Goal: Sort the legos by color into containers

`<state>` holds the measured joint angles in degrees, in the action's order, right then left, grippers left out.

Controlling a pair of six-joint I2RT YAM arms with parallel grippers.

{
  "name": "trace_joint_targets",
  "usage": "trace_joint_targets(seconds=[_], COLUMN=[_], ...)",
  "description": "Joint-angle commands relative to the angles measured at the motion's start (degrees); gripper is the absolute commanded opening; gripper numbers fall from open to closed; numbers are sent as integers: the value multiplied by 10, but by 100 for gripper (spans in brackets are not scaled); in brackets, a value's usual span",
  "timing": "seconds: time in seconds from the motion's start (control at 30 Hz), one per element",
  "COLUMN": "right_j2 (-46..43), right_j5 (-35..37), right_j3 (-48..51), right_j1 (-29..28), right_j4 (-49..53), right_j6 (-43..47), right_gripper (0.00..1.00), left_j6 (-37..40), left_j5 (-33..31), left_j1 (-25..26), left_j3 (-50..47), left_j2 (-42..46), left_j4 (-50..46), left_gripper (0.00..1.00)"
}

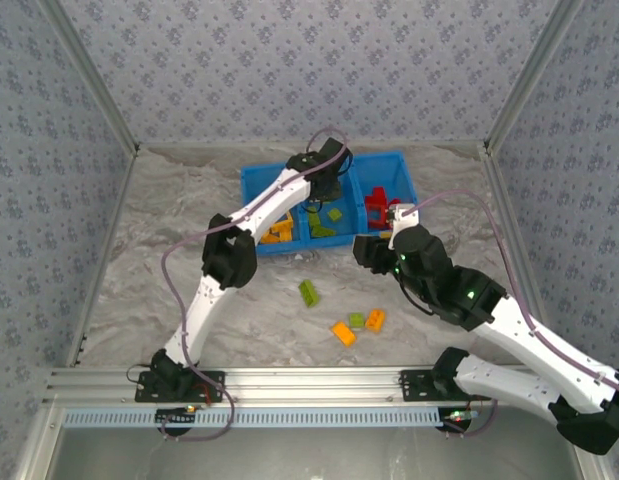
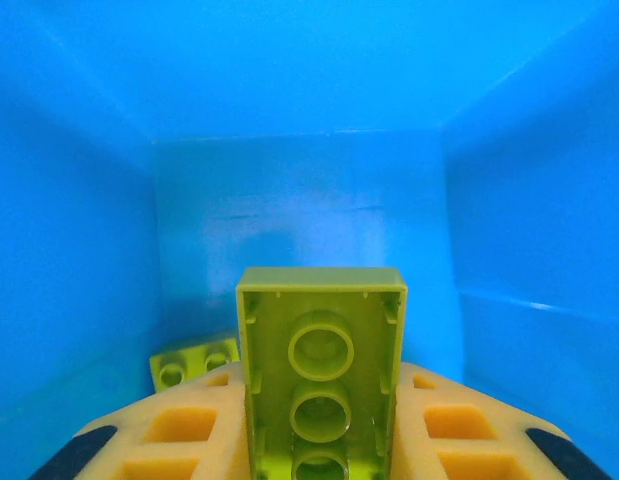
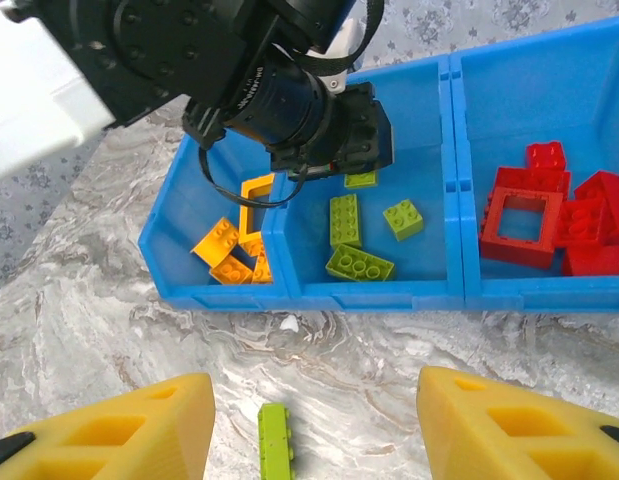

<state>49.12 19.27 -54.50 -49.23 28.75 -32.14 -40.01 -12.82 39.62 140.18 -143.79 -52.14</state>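
Our left gripper [image 2: 322, 445] is clamped on a lime green brick [image 2: 321, 340], down inside the middle compartment [image 2: 299, 200] of the blue bin [image 3: 369, 298], where other green legos [image 3: 359, 262] lie. The brick's long axis runs out along the fingers [image 2: 179, 430] toward the far wall, with blue walls close on both sides, so we judge a release comes next. Our right gripper [image 3: 309, 400] hangs wide and empty over the worktop [image 3: 109, 320] before the bin's near wall. A loose green brick [image 3: 275, 440] lies near below it, lengthwise to its reach.
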Motion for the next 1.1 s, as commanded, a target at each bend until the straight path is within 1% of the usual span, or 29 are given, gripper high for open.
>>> trace_joint_targets(seconds=[0.0, 0.2, 0.33, 0.43, 0.6, 0.7, 0.8, 0.9, 0.97, 1.03, 1.07], right_j2=[-11, -16, -15, -16, -17, -13, -1, 30, 62, 95, 111], right_j5=[-12, -17, -22, -23, -29, -37, -48, -62, -85, -101, -109], right_j3=[13, 25, 26, 26, 31, 36, 54, 78, 93, 98, 99], right_j1=[1, 2, 1, 1, 0, 0, -8, -36, -57, -78, -85], right_j4=[8, 8, 8, 9, 13, 22, 34, 29, 8, -8, -18], right_j6=[-17, -23, -23, -23, -18, -4, 6, 12, 13, 10, 8], right_gripper=[58, 58, 58, 59, 60, 59, 59, 59, 61, 63, 66], left_j6=[16, -1, -12, -11, -10, -9, -6, -6, -18, -36, -44], left_j5=[6, -6, 0, 5, 21, 18, 3, -42, -86, -135, -151], left_j1=[5, 5, 0, -2, 0, 8, 21, 40, 54, 66, 73], left_j3=[46, 52, 53, 55, 58, 57, 57, 55, 47, 10, -29], left_j2=[-29, -48, -58, -62, -43, -12, 36, 101, 153, 216, 255], left_j4=[-8, -8, -6, -11, -19, -21, -22, -26, -47, -67, -66], left_gripper=[29, 32, 34, 44, 49, 49, 49, 49, 50, 51, 51])
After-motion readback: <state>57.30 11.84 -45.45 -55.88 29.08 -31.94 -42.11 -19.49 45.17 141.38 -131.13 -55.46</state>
